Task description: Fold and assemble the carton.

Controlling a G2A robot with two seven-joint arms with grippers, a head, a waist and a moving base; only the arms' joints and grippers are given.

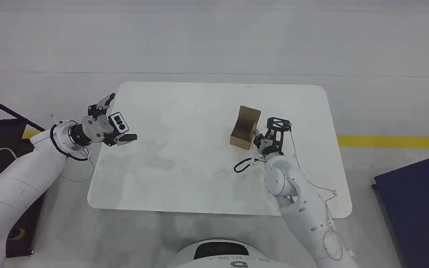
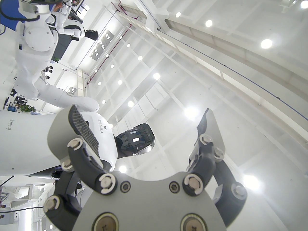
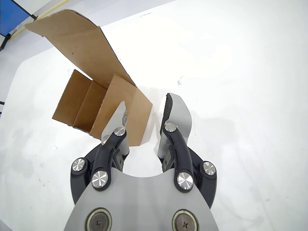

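White rounded table (image 1: 188, 134) carries a brown cardboard carton (image 1: 243, 127) right of centre, open, with one tall flap raised. The right gripper (image 3: 145, 102) sits just beside a lower flap, fingers partly spread, holding nothing. The left gripper (image 2: 139, 111), near the table's left edge, points upward, spread wide and empty.

Item count. One white bench (image 1: 201, 181). One brown carton (image 1: 244, 126), toward 2 o'clock from the bench centre, with two flaps (image 3: 72, 44) spread from its open mouth, one tall and one short. Two arms: the left arm (image 1: 37, 164) at 9 o'clock, the right arm (image 1: 301, 201) at 5 o'clock. Two sets of jaws, one per arm; each set has two fingers (image 3: 175, 114), four in all. One stretch of yellow floor line (image 1: 382, 141) at 3 o'clock, off the bench
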